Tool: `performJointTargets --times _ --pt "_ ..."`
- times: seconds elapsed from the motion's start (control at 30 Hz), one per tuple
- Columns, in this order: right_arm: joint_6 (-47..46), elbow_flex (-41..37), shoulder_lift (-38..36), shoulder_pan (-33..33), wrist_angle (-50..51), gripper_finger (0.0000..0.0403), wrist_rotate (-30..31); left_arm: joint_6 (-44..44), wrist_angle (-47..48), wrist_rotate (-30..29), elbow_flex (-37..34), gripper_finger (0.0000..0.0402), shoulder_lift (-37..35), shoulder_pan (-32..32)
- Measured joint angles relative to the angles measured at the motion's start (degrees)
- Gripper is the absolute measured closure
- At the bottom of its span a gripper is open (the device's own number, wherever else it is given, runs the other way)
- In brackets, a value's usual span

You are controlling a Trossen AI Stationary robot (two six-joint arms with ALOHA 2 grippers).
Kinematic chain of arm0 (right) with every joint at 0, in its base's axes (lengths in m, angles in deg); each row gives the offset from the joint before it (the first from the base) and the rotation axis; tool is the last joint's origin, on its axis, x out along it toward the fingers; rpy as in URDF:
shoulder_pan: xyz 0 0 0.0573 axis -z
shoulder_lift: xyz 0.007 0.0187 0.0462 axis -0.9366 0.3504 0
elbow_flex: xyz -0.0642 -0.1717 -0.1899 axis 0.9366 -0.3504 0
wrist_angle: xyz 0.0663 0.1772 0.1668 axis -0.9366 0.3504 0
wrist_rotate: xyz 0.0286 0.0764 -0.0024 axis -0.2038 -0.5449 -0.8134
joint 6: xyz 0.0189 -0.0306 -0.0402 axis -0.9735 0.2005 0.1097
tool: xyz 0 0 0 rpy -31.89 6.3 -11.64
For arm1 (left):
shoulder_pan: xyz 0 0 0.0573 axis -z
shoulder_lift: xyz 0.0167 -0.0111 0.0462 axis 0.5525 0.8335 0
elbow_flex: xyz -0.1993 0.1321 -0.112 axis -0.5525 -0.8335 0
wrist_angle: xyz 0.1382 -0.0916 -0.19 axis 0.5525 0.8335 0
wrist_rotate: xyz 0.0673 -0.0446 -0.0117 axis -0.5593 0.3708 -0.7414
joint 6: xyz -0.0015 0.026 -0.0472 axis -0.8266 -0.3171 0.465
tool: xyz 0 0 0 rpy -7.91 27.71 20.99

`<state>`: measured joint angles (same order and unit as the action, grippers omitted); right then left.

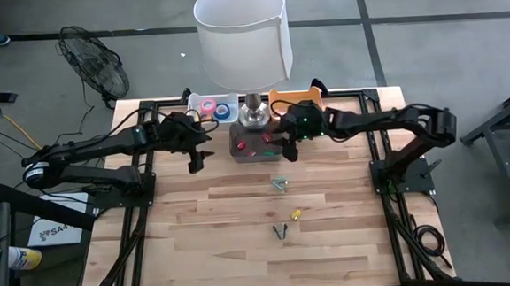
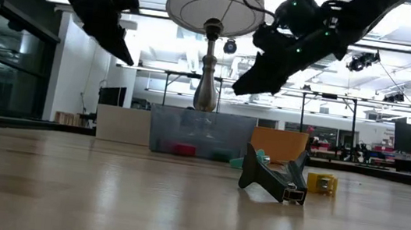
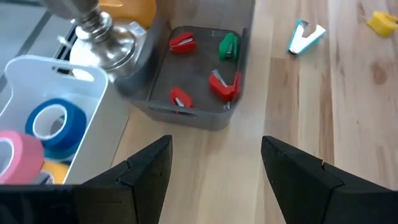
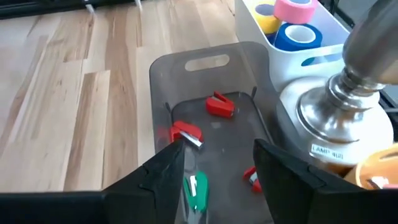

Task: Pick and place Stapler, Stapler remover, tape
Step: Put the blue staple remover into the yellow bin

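Both grippers held open and empty, only the right one above the grey bin [image 1: 238, 153].

The right gripper [image 4: 217, 163] is seen over the bin's staple removers [image 4: 220, 104]; the left gripper [image 3: 214, 163] hangs beside its left end. Tape rolls [image 3: 55, 124] lie in the white bin [image 3: 93, 93], far left; three removers lie mid-table.

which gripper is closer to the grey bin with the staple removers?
Right. The right gripper hangs open directly over the grey bin, above its staple removers. The left gripper is also open, but off the bin's side, nearer the white tape tray.
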<state>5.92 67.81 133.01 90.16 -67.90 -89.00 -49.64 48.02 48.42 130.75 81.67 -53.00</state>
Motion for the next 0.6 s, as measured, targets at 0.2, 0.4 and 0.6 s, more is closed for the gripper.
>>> performJointTargets --times 0.2,0.4,0.6 --pt "-3.99 0.0 -2.77 0.0 4.28 0.0219 0.03 5.07 0.01 -1.64 0.0 0.016 -0.04 0.0" --pt "-3.92 0.0 -6.64 -0.17 9.35 0.0219 -0.14 8.36 0.14 -1.61 0.0 0.016 -0.52 0.0" --pt "-3.79 0.0 -9.88 -0.2 13.56 0.0219 0.02 9.08 0.05 -4.33 0.0 0.016 -4.38 0.0"
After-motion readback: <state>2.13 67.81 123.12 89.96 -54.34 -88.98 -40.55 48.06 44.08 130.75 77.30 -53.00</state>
